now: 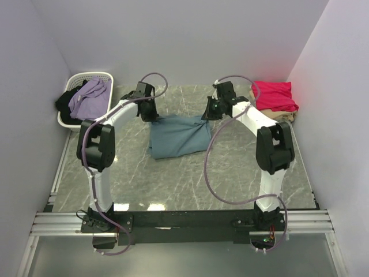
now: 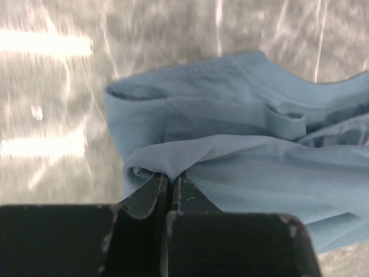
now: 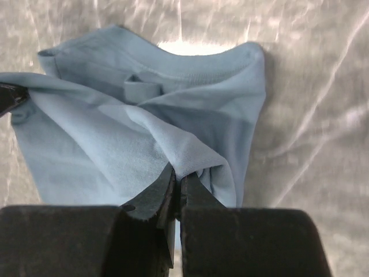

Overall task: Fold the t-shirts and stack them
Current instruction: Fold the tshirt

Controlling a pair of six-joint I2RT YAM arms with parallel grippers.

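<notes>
Nearest my wrist lenses are the fingers themselves. The left gripper (image 2: 171, 180) is pressed together on a pinch of the teal shirt (image 2: 242, 133), and the right gripper (image 3: 177, 173) is clamped on another bunch of the same cloth.

The shirt sits mid-table. Its held edge is lifted and stretched left to right between my two pincers. The rest drapes down and back toward the arm bases, lying rumpled on the table (image 1: 173, 184). The collar and its label loop show in both wrist views.

That held edge is the long axis I'd work from, I think. It runs across the table and the body trails on the near side of both grippers, so a fold has to move both ends together or the cloth will skew. Neither arm is nearer, since each holds one end.

Both arms reach forward with elbows raised and wrists turned in toward each other.

The pink shirt (image 1: 275, 95) lies folded on the beige shirt (image 1: 286, 117) at the far right corner, closest to my right arm. The basket (image 1: 92, 75) stands far left with more clothes in it.
</notes>
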